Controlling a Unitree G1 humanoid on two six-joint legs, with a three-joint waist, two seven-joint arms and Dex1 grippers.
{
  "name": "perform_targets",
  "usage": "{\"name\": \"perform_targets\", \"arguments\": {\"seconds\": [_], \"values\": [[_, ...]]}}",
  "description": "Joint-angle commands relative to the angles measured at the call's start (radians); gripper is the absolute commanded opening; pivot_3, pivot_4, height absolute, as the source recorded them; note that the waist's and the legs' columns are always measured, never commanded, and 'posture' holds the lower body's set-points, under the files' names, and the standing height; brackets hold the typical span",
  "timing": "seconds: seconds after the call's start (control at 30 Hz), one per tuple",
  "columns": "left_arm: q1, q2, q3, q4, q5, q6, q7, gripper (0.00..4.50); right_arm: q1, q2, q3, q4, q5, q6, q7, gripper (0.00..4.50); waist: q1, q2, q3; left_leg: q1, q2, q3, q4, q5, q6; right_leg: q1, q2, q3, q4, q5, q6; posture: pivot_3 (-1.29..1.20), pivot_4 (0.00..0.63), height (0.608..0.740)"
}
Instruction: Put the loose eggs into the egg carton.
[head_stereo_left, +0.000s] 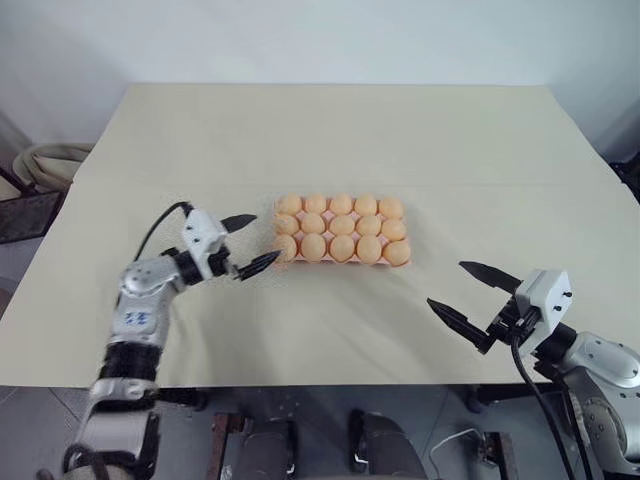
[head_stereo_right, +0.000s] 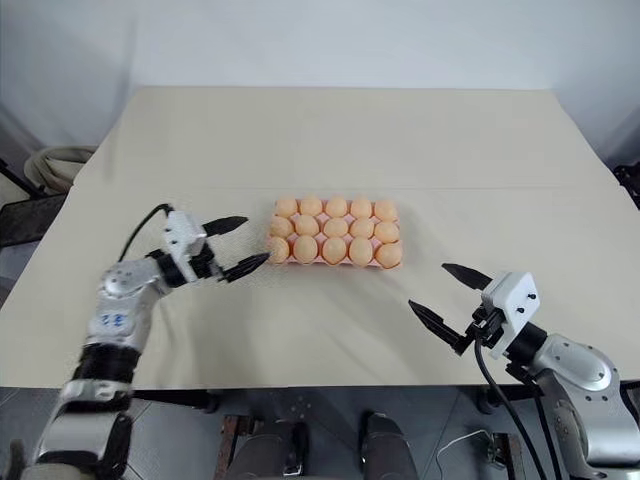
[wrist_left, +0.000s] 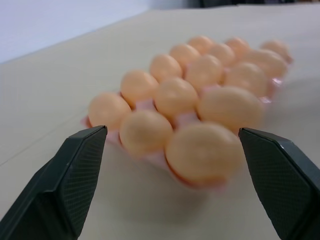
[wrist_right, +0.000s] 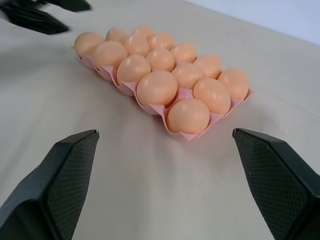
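The pink egg carton (wrist_right: 186, 135) lies in the middle of the beige table. Pale orange eggs (head_stereo_left: 341, 230) sit in its cups, three rows with several eggs each. Loose eggs are out of view. My left gripper (head_stereo_left: 266, 237) is open just off the carton's left end, level, its fingers spread either side of the nearest corner egg (wrist_left: 202, 150) without touching it. My right gripper (head_stereo_left: 446, 283) is open near the table's front right, well apart from the carton and pointing toward it, with nothing between its fingers.
The table (head_stereo_left: 330, 130) has bare room behind and on both sides of the carton. Its front edge (head_stereo_left: 330, 383) runs just below my arms. A pale coiled object (head_stereo_left: 45, 160) sits off the table's left side.
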Motion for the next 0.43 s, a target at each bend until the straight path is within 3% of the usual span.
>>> {"name": "perform_targets", "arguments": {"seconds": [0.03, 0.2, 0.43], "values": [[0.111, 0.088, 0.075, -0.117, -0.046, 0.040, -0.033, 4.48, -0.006, -0.033, -0.038, 0.015, 0.014, -0.023, 0.035, 4.50, -0.004, 0.000, 0.000, 0.000, 0.000, 0.000, 0.000, -0.001, -0.002, 0.000, 0.000, 0.000, 0.000, 0.000, 0.000, 0.00, 0.150, 0.740], [0.253, 0.148, 0.145, -0.226, -0.068, 0.082, -0.017, 4.48, -0.038, -0.048, -0.044, 0.073, 0.016, -0.043, 0.074, 4.50, 0.000, 0.000, 0.000, 0.000, 0.000, 0.000, -0.001, -0.001, -0.002, 0.000, -0.001, 0.000, -0.001, -0.001, -0.001, 0.00, 0.150, 0.740], [0.352, 0.130, 0.172, -0.368, -0.083, 0.134, 0.043, 4.48, -0.094, -0.041, -0.024, 0.133, 0.008, -0.065, 0.105, 4.50, -0.002, 0.001, 0.000, 0.000, 0.000, 0.000, -0.003, -0.001, -0.002, 0.000, -0.002, 0.000, -0.003, -0.001, -0.002, 0.00, 0.150, 0.740]]}}
